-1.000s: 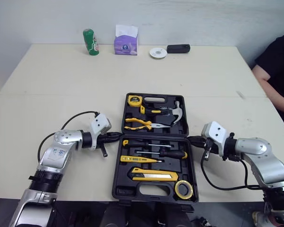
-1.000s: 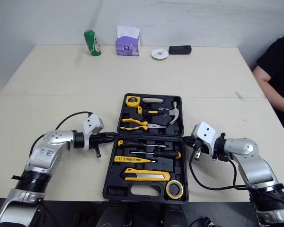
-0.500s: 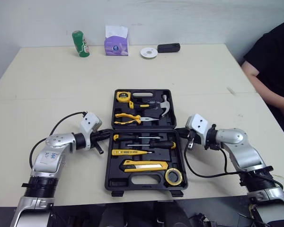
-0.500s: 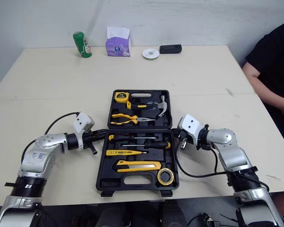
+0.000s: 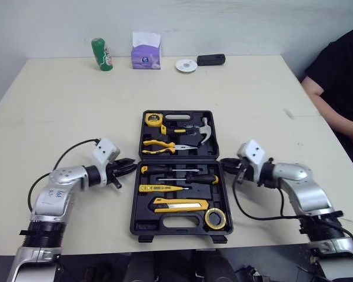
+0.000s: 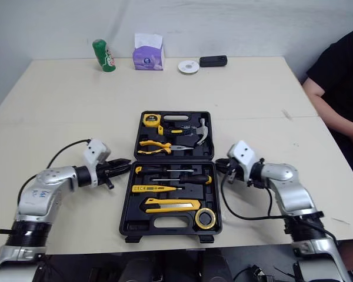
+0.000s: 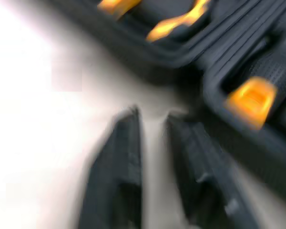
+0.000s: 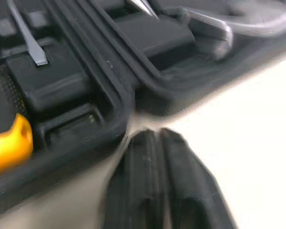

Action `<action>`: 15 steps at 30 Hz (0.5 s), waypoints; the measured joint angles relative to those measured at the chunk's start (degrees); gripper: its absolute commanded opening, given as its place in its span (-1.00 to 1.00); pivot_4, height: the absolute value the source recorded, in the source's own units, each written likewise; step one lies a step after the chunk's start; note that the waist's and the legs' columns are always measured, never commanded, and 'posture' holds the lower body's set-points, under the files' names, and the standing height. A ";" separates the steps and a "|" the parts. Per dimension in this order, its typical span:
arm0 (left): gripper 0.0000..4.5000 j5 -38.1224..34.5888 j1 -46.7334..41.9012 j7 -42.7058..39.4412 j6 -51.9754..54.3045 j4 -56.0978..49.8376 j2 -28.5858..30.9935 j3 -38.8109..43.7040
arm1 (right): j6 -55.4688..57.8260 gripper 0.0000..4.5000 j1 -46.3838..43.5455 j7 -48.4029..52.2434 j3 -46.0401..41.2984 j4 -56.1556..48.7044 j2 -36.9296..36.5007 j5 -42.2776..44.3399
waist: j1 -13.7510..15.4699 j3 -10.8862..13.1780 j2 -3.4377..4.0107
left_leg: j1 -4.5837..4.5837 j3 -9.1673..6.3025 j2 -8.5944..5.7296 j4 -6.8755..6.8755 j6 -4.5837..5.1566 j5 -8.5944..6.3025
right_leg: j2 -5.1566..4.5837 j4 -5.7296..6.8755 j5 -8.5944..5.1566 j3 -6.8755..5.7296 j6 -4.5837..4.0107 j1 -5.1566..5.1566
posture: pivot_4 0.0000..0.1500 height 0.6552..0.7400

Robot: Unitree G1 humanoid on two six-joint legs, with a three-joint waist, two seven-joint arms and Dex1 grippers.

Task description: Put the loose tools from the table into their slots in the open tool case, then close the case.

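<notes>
Tool case open; left claw beside hinge, narrowly spread; right claw opposite, pressed together

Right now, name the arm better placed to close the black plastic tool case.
Probably right: the right gripper sits against the black plastic tool case at its hinge; the left gripper stands slightly off it.

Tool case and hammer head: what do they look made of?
Tool case: looks like matte black moulded plastic, going by the shaped slots and ribbed rim. Hammer head: bright bare metal, probably steel, from its silvery sheen.
</notes>
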 measured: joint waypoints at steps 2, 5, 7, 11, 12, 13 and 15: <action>0.39 -0.61 0.03 -1.17 0.57 2.34 3.45 2.80 | 5.38 0.33 1.83 0.73 -3.70 -3.08 -2.81 3.54 | 0.03 0.01 0.00 | -0.04 -0.03 0.00 -0.02 0.01 -0.01 | -0.01 -0.07 0.00 -0.02 0.00 -0.01 | 1.00 1.00; 0.99 -2.65 -2.91 -4.01 11.16 4.16 10.27 3.25 | 21.34 0.98 0.64 -0.61 -7.96 -10.43 -5.98 10.95 | -0.14 0.06 0.04 | -0.08 -0.06 0.01 -0.02 0.01 -0.02 | -0.01 -0.04 0.01 0.00 -0.02 -0.08 | 1.00 1.00; 0.99 -5.71 -8.30 -5.39 20.50 5.12 12.40 3.56 | 34.30 0.98 -3.15 -2.12 -7.52 -13.68 -9.61 13.75 | -0.04 0.14 0.12 | -0.16 -0.11 0.01 0.01 0.02 -0.02 | -0.06 0.00 0.01 0.00 -0.05 -0.18 | 1.00 1.00; 0.99 -11.85 -21.32 -6.09 35.73 4.98 12.90 3.96 | 56.13 0.98 -14.65 -5.38 -7.22 -16.49 -9.87 19.33 | 0.12 0.12 0.06 | -0.91 -0.20 -0.05 0.10 -0.04 0.09 | -0.08 0.17 0.04 -0.07 -0.09 -0.87 | 1.00 1.00; 0.99 -12.10 -23.40 -5.94 38.83 5.03 13.18 2.49 | 60.33 0.98 -17.13 -6.61 -7.23 -16.17 -8.43 20.02 | 0.12 0.12 0.07 | -0.97 -0.15 -0.09 0.07 -0.03 0.18 | -0.07 0.38 0.04 -0.07 -0.09 -0.93 | 1.00 1.00; 0.99 -12.50 -25.41 -5.84 41.94 5.00 13.05 0.25 | 64.56 0.98 -19.60 -8.03 -7.15 -15.48 -6.72 20.67 | 0.08 0.12 0.06 | -1.01 -0.05 -0.14 0.06 0.01 0.27 | -0.05 0.45 0.04 -0.06 -0.09 -1.00 | 1.00 1.00; 0.99 -12.56 -27.71 -4.56 45.64 6.18 11.53 -2.50 | 69.98 0.98 -22.55 -11.07 -6.82 -13.66 -4.74 20.53 | -0.01 0.13 0.06 | -1.10 0.03 -0.20 0.07 0.06 0.30 | -0.04 0.50 0.04 -0.02 -0.08 -1.09 | 1.00 1.00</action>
